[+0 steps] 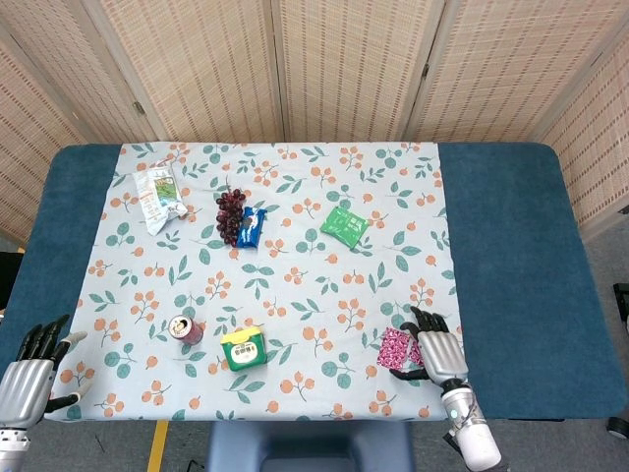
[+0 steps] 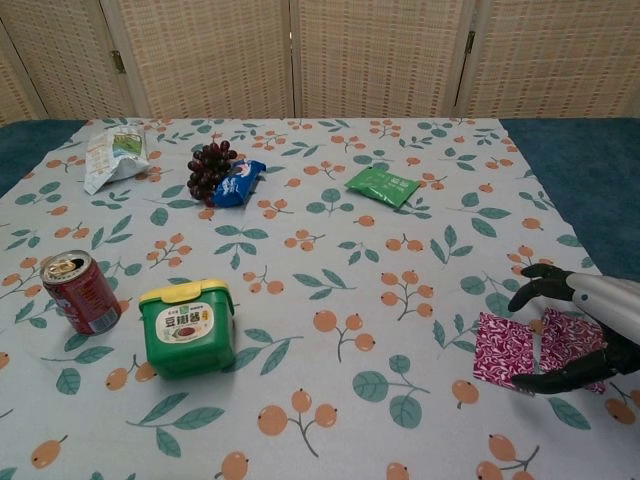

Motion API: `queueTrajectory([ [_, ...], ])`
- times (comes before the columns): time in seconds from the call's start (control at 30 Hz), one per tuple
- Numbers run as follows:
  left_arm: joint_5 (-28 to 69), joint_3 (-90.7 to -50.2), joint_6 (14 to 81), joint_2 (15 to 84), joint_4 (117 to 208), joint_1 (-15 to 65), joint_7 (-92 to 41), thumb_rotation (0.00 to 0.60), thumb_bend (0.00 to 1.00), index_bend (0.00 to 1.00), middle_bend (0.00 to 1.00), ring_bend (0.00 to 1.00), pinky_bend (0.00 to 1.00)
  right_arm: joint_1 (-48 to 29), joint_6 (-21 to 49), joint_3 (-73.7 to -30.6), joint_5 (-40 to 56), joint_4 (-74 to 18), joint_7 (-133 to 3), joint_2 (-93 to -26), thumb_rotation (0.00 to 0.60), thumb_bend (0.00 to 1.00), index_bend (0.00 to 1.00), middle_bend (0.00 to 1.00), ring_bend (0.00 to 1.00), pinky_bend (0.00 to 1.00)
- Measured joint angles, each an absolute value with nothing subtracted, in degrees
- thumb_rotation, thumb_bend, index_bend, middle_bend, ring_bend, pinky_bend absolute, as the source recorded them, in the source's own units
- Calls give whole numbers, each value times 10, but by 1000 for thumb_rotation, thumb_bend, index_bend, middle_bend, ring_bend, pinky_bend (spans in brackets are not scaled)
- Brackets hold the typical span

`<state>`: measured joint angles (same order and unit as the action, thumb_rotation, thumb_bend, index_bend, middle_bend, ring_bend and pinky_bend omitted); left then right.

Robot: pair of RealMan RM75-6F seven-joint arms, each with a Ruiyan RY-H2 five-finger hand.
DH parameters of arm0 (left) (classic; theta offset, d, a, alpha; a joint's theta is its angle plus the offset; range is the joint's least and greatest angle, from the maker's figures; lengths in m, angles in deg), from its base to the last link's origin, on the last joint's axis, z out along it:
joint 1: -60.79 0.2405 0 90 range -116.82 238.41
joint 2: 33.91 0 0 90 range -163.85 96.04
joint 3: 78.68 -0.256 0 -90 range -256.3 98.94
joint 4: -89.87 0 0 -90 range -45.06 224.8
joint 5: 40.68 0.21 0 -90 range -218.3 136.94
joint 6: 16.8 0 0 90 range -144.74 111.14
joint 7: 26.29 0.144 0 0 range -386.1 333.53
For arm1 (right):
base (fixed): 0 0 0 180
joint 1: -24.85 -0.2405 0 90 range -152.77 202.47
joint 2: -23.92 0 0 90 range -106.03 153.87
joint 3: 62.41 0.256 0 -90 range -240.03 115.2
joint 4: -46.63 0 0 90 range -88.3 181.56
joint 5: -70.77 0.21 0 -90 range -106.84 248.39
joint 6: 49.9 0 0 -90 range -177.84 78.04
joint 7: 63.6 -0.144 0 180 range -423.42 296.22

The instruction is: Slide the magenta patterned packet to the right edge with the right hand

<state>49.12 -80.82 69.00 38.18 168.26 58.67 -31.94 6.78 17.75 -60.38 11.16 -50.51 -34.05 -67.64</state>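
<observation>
Two magenta patterned packets lie flat near the front right of the floral cloth; in the head view the right packet (image 1: 397,346) is partly hidden under my right hand. My right hand (image 2: 580,330) hovers over the right packet's right half with fingers spread and curved, thumb low at the front; whether it touches the packet I cannot tell. From the head view the right hand (image 1: 437,346) covers the right packet's right part. My left hand (image 1: 28,369) hovers open at the front left corner of the table, holding nothing.
A red can (image 2: 82,291) and a green tub with yellow lid (image 2: 187,325) stand front left. Grapes (image 2: 209,168), a blue packet (image 2: 238,182), a green packet (image 2: 382,185) and a white snack bag (image 2: 113,154) lie further back. Bare blue table (image 1: 511,256) extends right of the cloth.
</observation>
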Motion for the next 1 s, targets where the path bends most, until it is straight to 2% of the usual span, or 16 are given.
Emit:
queueTrajectory([
  [1.0, 491, -810, 686, 391, 1662, 587, -338, 600, 239, 248, 69, 90, 0, 67, 205, -612, 100, -447, -300, -734, 393, 156, 234, 61, 0, 0],
])
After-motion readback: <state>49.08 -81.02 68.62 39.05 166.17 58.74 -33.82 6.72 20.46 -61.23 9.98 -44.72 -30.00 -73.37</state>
